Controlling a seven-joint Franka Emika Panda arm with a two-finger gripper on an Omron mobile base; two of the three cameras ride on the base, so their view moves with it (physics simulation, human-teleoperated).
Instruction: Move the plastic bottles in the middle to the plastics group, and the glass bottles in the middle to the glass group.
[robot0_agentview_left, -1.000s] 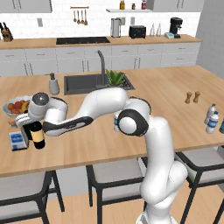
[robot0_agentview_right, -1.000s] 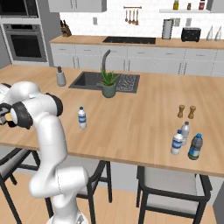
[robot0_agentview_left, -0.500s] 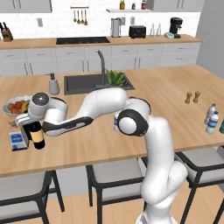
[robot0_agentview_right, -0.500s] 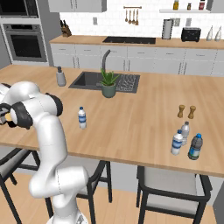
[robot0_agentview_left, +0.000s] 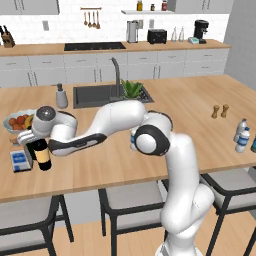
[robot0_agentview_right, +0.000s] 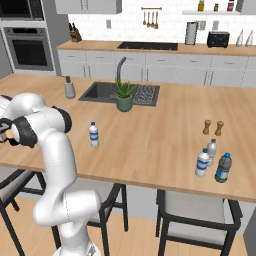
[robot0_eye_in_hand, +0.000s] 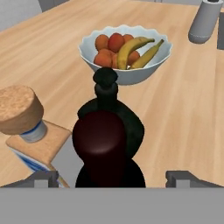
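Note:
The tall dark wine bottle (robot0_agentview_left: 43, 156) with a tan label stands upright on the counter's left end. Its reddish cap (robot0_eye_in_hand: 100, 144) sits above the spread fingertips (robot0_eye_in_hand: 43, 177) of my gripper (robot0_eye_in_hand: 111, 178), which is open and tilted around the bottle from the side. Right behind it is the glass group: a squat black bottle (robot0_eye_in_hand: 110, 109) and a square clear bottle with a cork stopper (robot0_eye_in_hand: 26, 127), also seen from the left base (robot0_agentview_left: 20, 161). One small plastic bottle (robot0_agentview_right: 93, 135) stands mid-counter. The plastics group (robot0_agentview_right: 212, 160) is at the right end (robot0_agentview_left: 241, 135).
A fruit bowl (robot0_eye_in_hand: 127, 70) sits just beyond the glass group (robot0_agentview_left: 15, 122). A grey soap dispenser (robot0_agentview_left: 61, 96), the sink (robot0_agentview_left: 95, 95) and a potted plant (robot0_agentview_right: 124, 95) lie further back. Salt and pepper shakers (robot0_agentview_right: 213, 127) stand near the plastics group. Stools line the near edge.
The jaws are still spread wide around the wine bottle, which stays standing by the glass group. The arm has hardly moved.

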